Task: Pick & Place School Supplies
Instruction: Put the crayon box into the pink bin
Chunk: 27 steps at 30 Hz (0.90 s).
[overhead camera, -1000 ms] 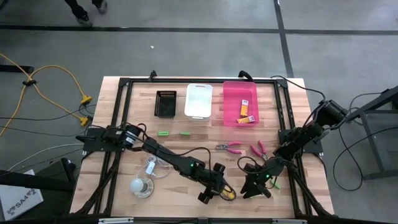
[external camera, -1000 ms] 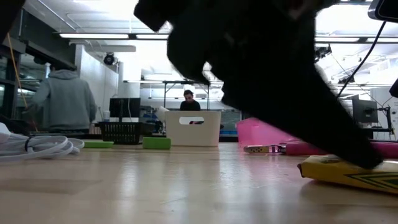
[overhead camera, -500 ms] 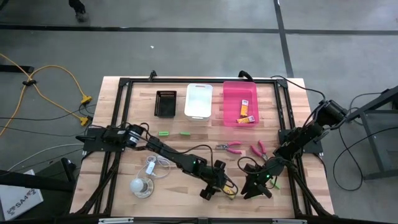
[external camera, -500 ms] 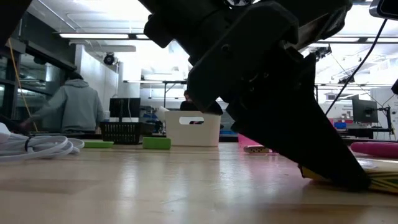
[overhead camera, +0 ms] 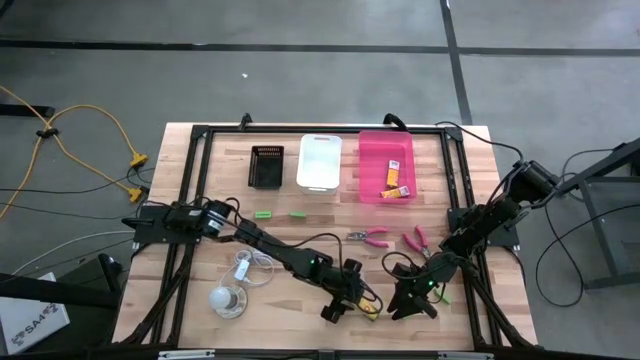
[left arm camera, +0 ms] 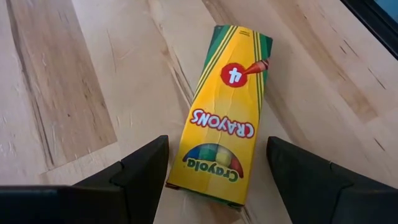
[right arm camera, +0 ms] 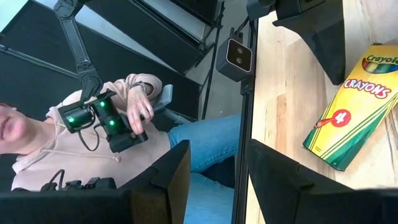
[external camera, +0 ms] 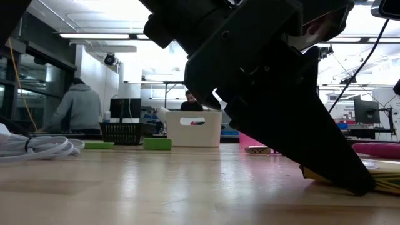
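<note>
Squarely between open jaws: crayon box [left arm camera: 227, 121]

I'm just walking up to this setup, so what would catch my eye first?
The left gripper, open, straddles a yellow crayon box at the table's near edge. The right gripper sits just beside it. At the far edge, a pink bin already holds two more boxes.

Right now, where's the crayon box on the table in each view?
High: crayon box at near edge, under left gripper.
Low: yellow edge at far right, behind the dark finger.
Left wrist: centre, between the open fingers.
Right wrist: right side.
Shared landmark: left gripper.
</note>
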Available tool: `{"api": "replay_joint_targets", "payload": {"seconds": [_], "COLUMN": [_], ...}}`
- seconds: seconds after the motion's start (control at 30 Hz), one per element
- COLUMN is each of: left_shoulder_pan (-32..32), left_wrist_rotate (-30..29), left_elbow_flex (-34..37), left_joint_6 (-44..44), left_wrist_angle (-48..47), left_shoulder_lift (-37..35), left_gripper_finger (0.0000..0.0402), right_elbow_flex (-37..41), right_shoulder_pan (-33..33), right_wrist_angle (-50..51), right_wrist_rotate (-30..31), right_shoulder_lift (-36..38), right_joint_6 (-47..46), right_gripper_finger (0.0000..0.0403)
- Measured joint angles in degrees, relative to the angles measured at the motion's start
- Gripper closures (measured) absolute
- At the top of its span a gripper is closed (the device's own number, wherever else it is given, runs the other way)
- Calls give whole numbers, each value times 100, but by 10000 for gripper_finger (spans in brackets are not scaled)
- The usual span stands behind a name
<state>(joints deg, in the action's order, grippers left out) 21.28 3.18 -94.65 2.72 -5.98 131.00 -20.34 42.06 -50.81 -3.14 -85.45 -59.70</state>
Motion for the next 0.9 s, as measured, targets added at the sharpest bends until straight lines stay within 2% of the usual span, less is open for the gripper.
{"api": "replay_joint_targets", "payload": {"seconds": [0.57,0.9], "left_shoulder_pan": [2,2], "left_wrist_rotate": [-41,-93], "left_elbow_flex": [0,0], "left_joint_6": [24,1], "left_wrist_angle": [0,1], "left_shoulder_lift": [2,2], "left_gripper_finger": [165,188], "right_elbow_flex": [0,-2], "right_shoulder_pan": [2,239], "right_wrist_angle": [0,2], "right_wrist_rotate": [-41,80], "right_shoulder_lift": [0,0], "right_joint_6": [-68,-68], "right_gripper_finger": [256,256]}}
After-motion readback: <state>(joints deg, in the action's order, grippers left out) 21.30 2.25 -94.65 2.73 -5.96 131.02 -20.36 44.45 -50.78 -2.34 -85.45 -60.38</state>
